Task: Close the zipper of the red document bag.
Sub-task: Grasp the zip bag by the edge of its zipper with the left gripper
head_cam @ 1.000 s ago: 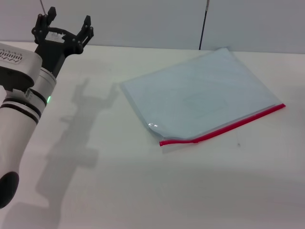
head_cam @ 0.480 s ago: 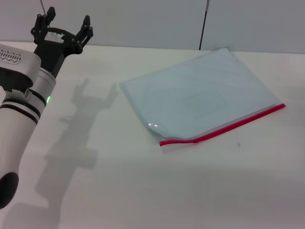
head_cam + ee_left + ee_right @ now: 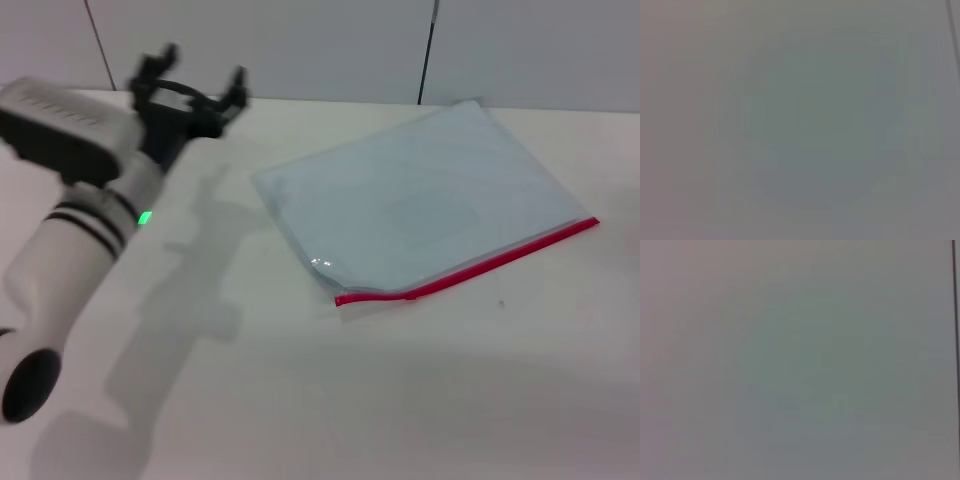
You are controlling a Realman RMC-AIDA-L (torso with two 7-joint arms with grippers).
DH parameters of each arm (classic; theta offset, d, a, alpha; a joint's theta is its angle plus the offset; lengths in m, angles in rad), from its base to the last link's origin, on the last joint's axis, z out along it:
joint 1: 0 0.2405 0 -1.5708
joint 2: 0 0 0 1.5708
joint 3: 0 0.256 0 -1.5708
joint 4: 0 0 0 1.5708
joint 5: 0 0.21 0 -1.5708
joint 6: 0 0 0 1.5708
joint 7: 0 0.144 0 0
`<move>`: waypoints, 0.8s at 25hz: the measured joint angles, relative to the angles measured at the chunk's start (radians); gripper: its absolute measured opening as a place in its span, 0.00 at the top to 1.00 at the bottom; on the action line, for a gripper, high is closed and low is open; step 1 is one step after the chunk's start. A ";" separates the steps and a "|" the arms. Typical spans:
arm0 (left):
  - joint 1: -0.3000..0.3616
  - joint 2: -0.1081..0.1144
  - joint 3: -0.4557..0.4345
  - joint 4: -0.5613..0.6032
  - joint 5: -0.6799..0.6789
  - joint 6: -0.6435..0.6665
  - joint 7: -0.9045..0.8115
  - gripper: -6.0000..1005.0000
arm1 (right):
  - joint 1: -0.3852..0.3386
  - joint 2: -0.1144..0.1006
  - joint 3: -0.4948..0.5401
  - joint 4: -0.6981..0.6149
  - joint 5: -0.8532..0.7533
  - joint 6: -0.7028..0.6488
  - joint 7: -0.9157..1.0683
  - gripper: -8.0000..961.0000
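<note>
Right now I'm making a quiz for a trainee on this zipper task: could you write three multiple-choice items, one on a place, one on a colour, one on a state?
1. Where does the zipper run on the red document bag?
A. along the edge nearest the robot
B. along the far edge
C. across the middle

2. What colour is the zipper?
A. blue
B. red
C. black

3. How is the left gripper?
A. shut on the bag
B. shut on the zipper
C. open, in the air, apart from the bag

Answers:
1 A: the head view shows the strip on the bag's near long edge.
2 B: the strip is bright red against the pale pouch.
3 C: its fingers are spread above the table, left of the bag.

The right gripper is not in view.
</note>
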 joint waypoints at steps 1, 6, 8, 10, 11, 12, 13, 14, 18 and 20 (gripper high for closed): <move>0.001 0.004 0.000 -0.029 0.014 -0.044 0.000 0.11 | -0.002 0.000 0.000 0.000 0.000 0.000 0.000 0.45; 0.034 0.082 -0.007 -0.363 0.134 -0.438 0.009 0.11 | -0.009 -0.001 0.000 -0.005 0.000 -0.010 0.001 0.45; 0.040 0.102 -0.012 -0.447 0.160 -0.545 0.011 0.11 | -0.009 -0.001 0.000 -0.006 0.000 -0.012 0.002 0.45; 0.044 0.119 -0.024 -0.542 0.188 -0.691 0.034 0.11 | -0.009 -0.001 0.000 -0.006 0.000 -0.012 0.002 0.45; 0.046 0.122 -0.034 -0.583 0.198 -0.759 0.055 0.11 | -0.009 -0.001 0.000 -0.006 0.000 -0.012 0.002 0.45; 0.051 0.120 -0.051 -0.625 0.203 -0.831 0.092 0.11 | -0.009 -0.002 0.000 -0.006 0.000 -0.012 0.002 0.45; 0.055 0.116 -0.066 -0.659 0.207 -0.892 0.126 0.11 | -0.009 -0.002 0.000 -0.006 0.000 -0.012 0.002 0.45; 0.060 0.109 -0.084 -0.696 0.208 -0.971 0.170 0.11 | -0.009 -0.002 0.000 -0.006 0.000 -0.012 0.002 0.45; 0.065 0.074 -0.161 -0.811 0.204 -1.257 0.346 0.11 | -0.006 -0.003 0.000 -0.006 0.000 -0.013 0.002 0.45; 0.056 0.049 -0.201 -0.849 0.200 -1.385 0.420 0.11 | -0.003 -0.002 0.000 -0.006 0.000 -0.015 0.002 0.45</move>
